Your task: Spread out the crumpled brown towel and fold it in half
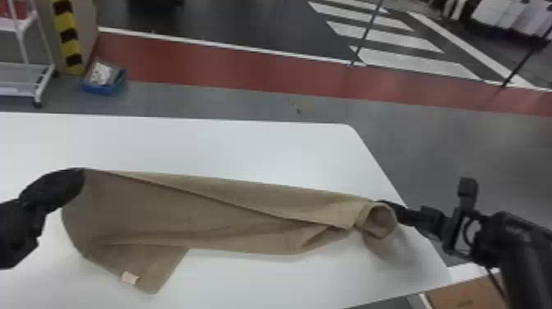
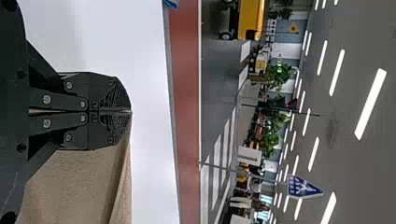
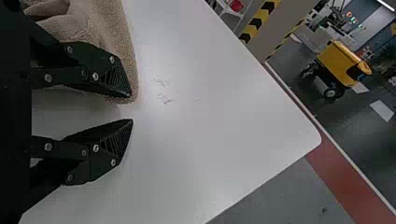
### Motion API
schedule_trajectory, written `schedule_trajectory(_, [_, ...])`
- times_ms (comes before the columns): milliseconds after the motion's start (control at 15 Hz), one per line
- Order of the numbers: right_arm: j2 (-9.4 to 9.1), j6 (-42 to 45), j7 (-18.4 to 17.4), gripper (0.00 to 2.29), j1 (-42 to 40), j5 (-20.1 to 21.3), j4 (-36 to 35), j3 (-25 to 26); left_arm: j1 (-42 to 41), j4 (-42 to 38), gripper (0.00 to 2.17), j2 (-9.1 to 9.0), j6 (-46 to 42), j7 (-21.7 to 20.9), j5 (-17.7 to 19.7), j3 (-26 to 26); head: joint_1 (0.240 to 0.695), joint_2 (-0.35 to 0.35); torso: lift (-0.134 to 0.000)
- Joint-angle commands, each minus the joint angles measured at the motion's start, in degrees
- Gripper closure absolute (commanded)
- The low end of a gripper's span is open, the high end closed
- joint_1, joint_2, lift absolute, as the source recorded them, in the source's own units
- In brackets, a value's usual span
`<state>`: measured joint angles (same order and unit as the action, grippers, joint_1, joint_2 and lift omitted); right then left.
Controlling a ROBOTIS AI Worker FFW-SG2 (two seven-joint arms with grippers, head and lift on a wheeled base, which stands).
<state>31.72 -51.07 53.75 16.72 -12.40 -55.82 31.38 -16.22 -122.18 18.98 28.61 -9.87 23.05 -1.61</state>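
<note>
Because the right fingers [image 3: 117, 79] stand parted at one end of the towel [image 1: 205, 217], whose other end the left fingers [image 2: 117, 99] clench, risk noted: pulling could drag the unpinched end crooked.

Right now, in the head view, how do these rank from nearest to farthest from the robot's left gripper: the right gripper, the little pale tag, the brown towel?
1. Brown towel: nearest, pinched in the left gripper.
2. Pale tag: by the towel's corner, on the robot's side.
3. Right gripper: farthest, over at the towel's right end.
</note>
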Motion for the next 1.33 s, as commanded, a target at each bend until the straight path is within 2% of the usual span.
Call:
schedule_trajectory(0, [-0.16, 6.5, 1.9, 0.05, -4.0, -1.4, -2.8, 3.2, 0.0, 0.3, 2.06, 0.00, 0.0, 0.1, 0.0, -0.1, 0.695, -0.350, -0.120])
schedule_trajectory(200, [0.19, 7.2, 2.9, 0.06, -11.4, -2.0, -12.0, 9.4, 0.4, 1.0, 2.06, 0.00, -0.4, 0.3, 0.0, -0.1, 0.695, -0.350, -0.120])
schedule_trajectory(333, [-1.74, 7.5, 4.9, 0.07, -17.3, -2.3, -21.3, 15.6, 0.8, 1.2, 2.06, 0.00, -0.4, 0.5, 0.0, -0.5, 0.695, -0.350, -0.120])
schedule_trajectory(533, [-4.21, 13.5, 4.8, 0.14, -23.8, 0.2, -29.1, 19.5, 1.5, 1.6, 2.06, -0.08, -0.4, 0.6, -0.1, -1.4, 0.695, -0.350, -0.120])
schedule_trajectory(600, [-5.61, 16.3, 5.7, 0.37, -27.0, 0.3, -32.7, 19.9, 1.6, 1.7, 2.06, -0.08, -0.4, 0.9, -0.4, -1.7, 0.695, -0.350, -0.120])
schedule_trajectory(667, [-7.81, 17.5, 5.6, 0.52, -30.0, 0.6, -37.2, 19.9, 1.8, 1.8, 2.06, -0.08, -0.2, 1.3, -0.9, -2.1, 0.695, -0.350, -0.120])
schedule_trajectory(733, [-10.27, 17.9, 5.7, 0.54, -31.8, 1.0, -40.8, 19.9, 1.8, 1.9, 2.06, -0.17, -0.2, 1.3, -0.9, -2.1, 0.695, -0.350, -0.120])
schedule_trajectory(800, [-12.47, 19.5, 5.7, 0.68, -33.9, 1.4, -44.1, 19.5, 1.9, 1.9, 2.06, -0.44, -0.2, 1.3, -1.1, -2.3, 0.695, -0.350, -0.120])
schedule_trajectory(933, [-15.63, 19.8, 7.3, 0.70, -36.3, 2.4, -48.2, 18.4, 2.2, 2.0, 2.06, -0.52, -0.2, 1.3, -1.4, -2.9, 0.695, -0.350, -0.120])
schedule_trajectory(1000, [-17.04, 23.0, 7.9, 0.70, -38.1, 4.0, -49.4, 16.8, 2.1, 1.9, 2.06, -0.61, -0.2, 1.3, -1.4, -2.8, 0.695, -0.350, -0.120])
schedule_trajectory(1133, [-18.27, 30.9, 8.1, 0.70, -41.8, 6.2, -49.6, 13.4, 1.7, 2.0, 2.06, -0.52, -0.2, 1.3, -1.5, -2.6, 0.695, -0.350, -0.120])
schedule_trajectory(1267, [-19.41, 34.2, 7.9, 0.70, -42.8, 8.6, -49.5, 12.0, 1.6, 2.1, 2.06, -0.44, -0.2, 1.3, -1.4, -2.6, 0.695, -0.350, -0.120])
